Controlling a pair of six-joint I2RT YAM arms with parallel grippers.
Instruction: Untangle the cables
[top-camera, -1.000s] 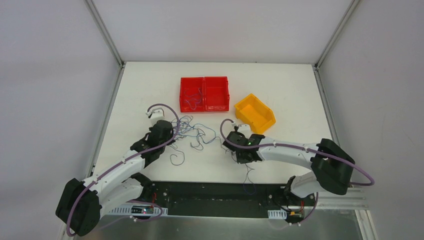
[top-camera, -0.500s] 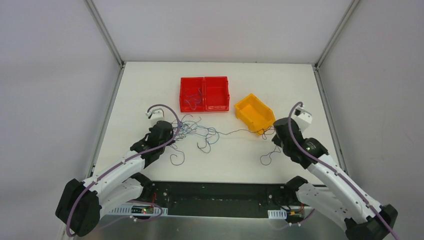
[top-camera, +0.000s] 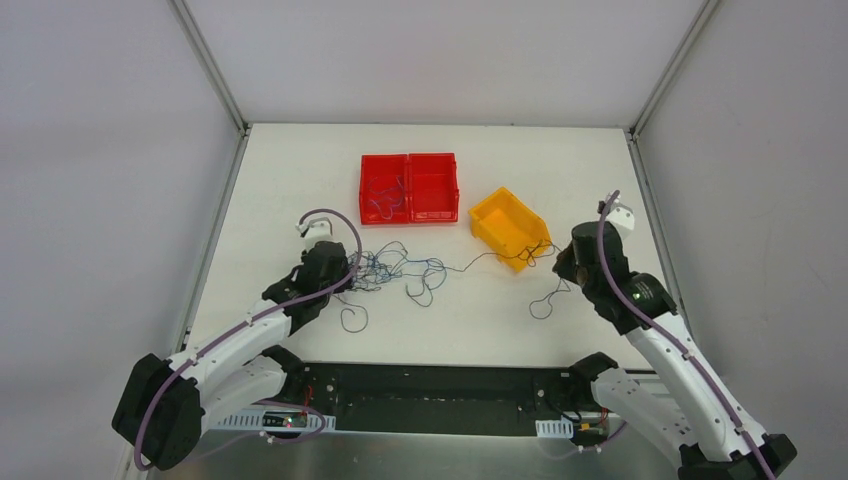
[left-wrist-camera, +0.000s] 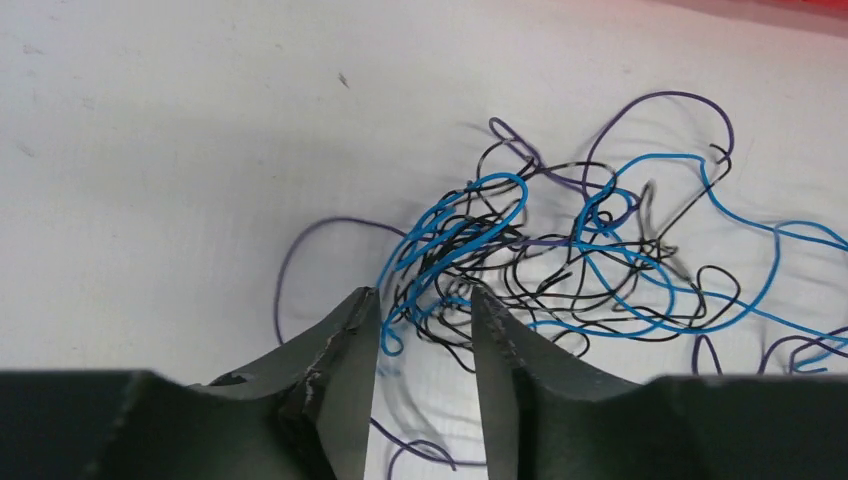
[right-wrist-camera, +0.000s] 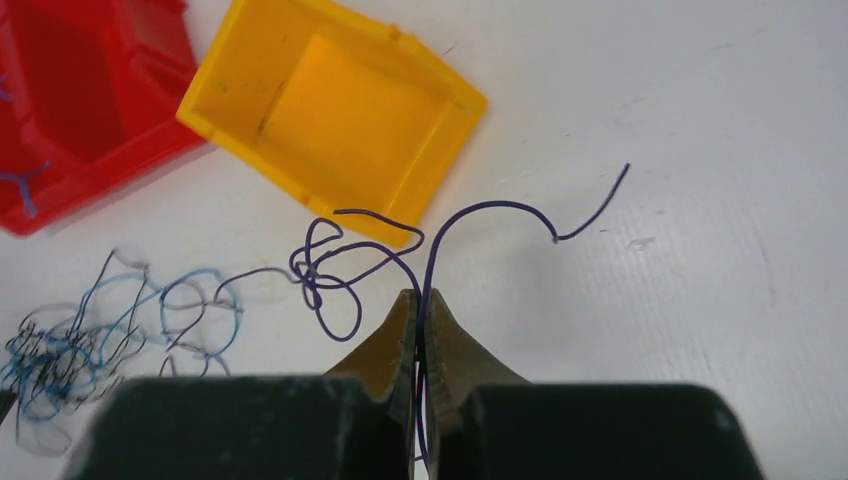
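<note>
Right fingers (right-wrist-camera: 392, 345) pinched tight on one purple cable (right-wrist-camera: 480, 207) just beside yellow bin (right-wrist-camera: 447, 135), left fingers (left-wrist-camera: 345, 335) spread around edge of cable tangle (left-wrist-camera: 520, 250), well left of bin

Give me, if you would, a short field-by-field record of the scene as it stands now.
left gripper: open, jaws apart at the edge of the tangle, blue and black strands between them
right gripper: shut on a purple cable
tangle: blue, black and purple cables knotted together on the white table
purple cable: leads from the right gripper past the yellow bin toward the tangle
red bin: two compartments, cables in the left one
yellow bin: empty
</note>
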